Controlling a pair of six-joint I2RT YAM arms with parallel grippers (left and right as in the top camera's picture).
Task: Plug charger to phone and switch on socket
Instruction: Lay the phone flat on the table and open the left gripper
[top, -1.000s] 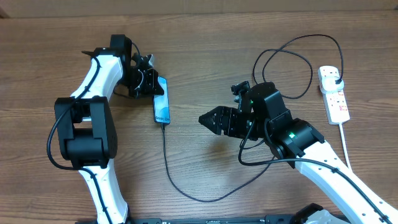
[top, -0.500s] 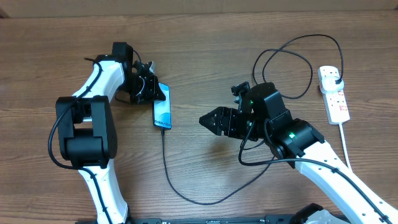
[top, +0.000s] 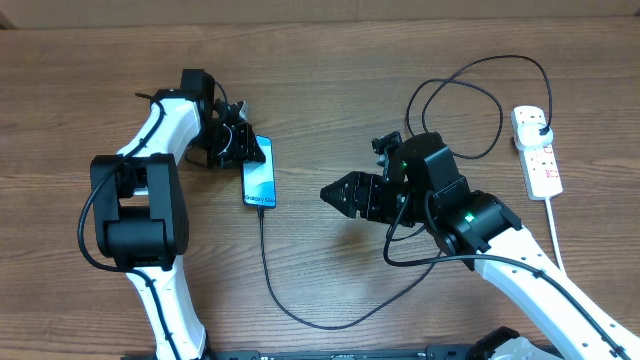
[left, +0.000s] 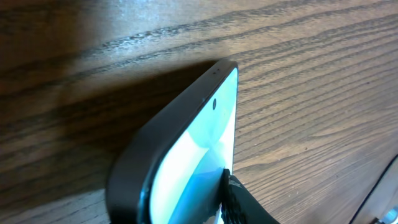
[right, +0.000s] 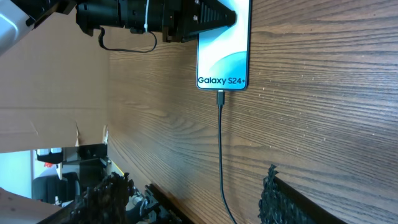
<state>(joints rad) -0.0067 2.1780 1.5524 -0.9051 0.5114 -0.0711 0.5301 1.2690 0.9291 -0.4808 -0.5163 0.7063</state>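
Overhead caught the phone (top: 259, 172) lying on the counter (top: 330, 60) left of centre, screen lit, with the charger (top: 268, 262) seated in its near short edge. At its far end sat the left pincer (top: 250, 142), probably steadying it; clenched or released, I couldn't tell. Over on the other side, the right pincer (top: 332, 192) hung spread and empty, well apart from the socket (top: 540, 165).

We see a brown wood-grain worktop (top: 330, 60). Left of centre lies a smartphone (top: 259, 183), blue screen up, its Galaxy text at the near short edge. A thin black charger cable (right: 220, 149) enters that edge, runs nearer, then curves right. At the far right lies a white power strip (top: 536, 150). A white plug sits in its far end, and its thick white cord (top: 554, 228) trails nearer.
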